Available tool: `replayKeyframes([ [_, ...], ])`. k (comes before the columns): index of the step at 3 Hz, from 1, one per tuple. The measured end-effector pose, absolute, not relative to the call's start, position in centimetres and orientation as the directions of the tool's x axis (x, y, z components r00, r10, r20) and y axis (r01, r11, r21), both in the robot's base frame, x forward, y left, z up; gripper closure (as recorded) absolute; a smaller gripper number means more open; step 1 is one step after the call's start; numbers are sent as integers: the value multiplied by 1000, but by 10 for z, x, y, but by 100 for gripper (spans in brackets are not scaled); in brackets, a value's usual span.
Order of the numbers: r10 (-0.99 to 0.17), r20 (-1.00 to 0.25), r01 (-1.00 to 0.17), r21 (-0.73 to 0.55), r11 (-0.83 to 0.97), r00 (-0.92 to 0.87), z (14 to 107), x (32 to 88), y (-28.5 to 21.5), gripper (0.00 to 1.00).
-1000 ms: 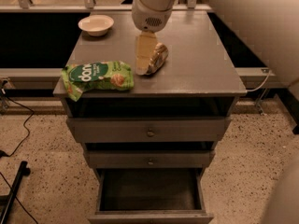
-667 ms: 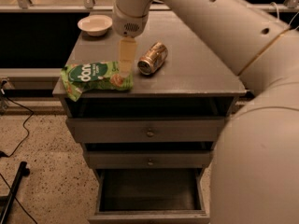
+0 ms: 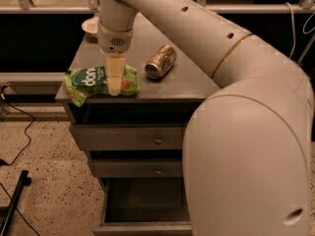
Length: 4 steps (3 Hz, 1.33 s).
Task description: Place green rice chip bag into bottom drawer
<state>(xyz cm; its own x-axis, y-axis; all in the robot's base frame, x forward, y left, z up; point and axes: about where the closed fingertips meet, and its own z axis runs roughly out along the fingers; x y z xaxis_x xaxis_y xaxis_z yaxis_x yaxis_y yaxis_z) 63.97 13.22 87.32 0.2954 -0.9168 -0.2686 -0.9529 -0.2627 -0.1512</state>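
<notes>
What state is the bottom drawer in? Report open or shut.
Open: the bottom drawer is pulled out, its inside showing. The gripper is over the bag.

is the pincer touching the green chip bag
Cannot tell. In the camera view the pincer hangs over the green rice chip bag on the cabinet top; its tip overlaps the bag, but neither contact nor gap shows.

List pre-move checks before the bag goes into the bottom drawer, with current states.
1. Gripper at green rice chip bag: ok, over its middle.
2. Bag held: cannot tell.
3. Bottom drawer pulled open: ok.
4. Can apart from bag: ok, lying on its side.
5. Drawer contents: cannot tell, arm hides its right side.
</notes>
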Motion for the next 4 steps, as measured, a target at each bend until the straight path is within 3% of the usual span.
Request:
replayKeyframes([
  [1,-921,-259,-956,-73,-283,292,852,625,139,0],
  [2,-927,-266,-963,-30,-268,266,830,622,144,18],
  [3,-885,-374,-958,-42,-284,279,831,613,150,41],
  [4,-725,-592,-932,-149,-332,353,868,583,154,64],
])
